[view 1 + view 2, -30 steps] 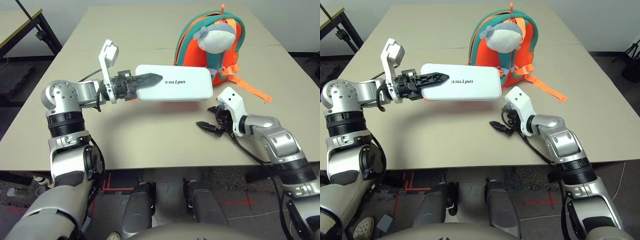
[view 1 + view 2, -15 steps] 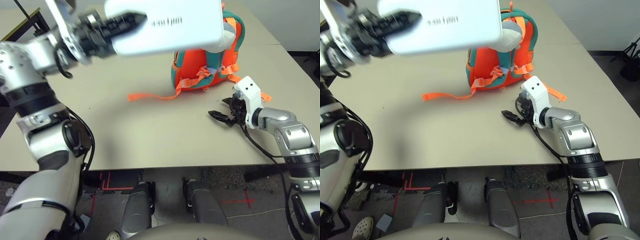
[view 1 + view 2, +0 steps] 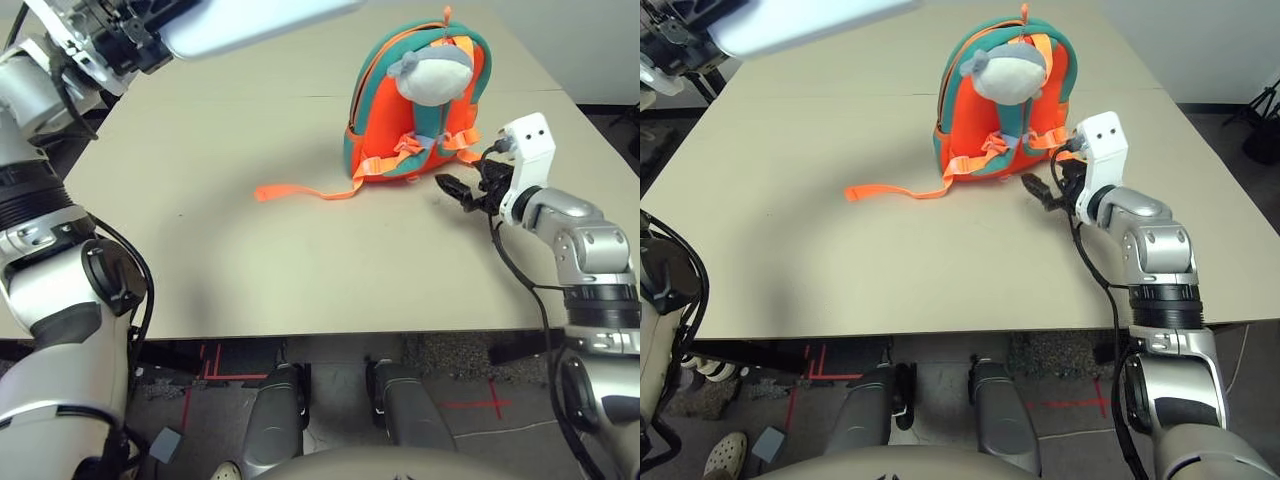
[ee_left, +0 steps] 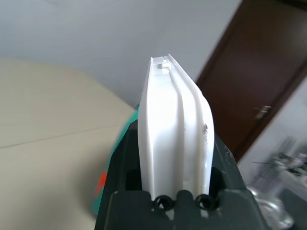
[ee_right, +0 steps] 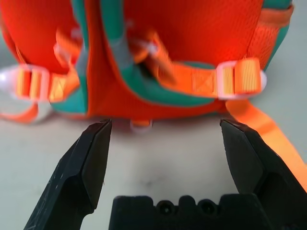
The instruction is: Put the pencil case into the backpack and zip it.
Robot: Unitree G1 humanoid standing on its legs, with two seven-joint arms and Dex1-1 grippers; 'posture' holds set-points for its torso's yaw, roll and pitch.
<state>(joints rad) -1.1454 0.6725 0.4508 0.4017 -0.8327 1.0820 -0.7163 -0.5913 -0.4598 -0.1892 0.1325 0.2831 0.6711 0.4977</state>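
L pincer (image 4: 175,191) clamps white pencil case (image 3: 250,22) end-on, upper left of frame, off the surface (image 3: 250,260). Keep it level, carry over backpack (image 3: 415,110) at upper centre, upright, straps facing. R pincer (image 5: 168,158) spread wide just beside its base; should steady the bag, find the zip.
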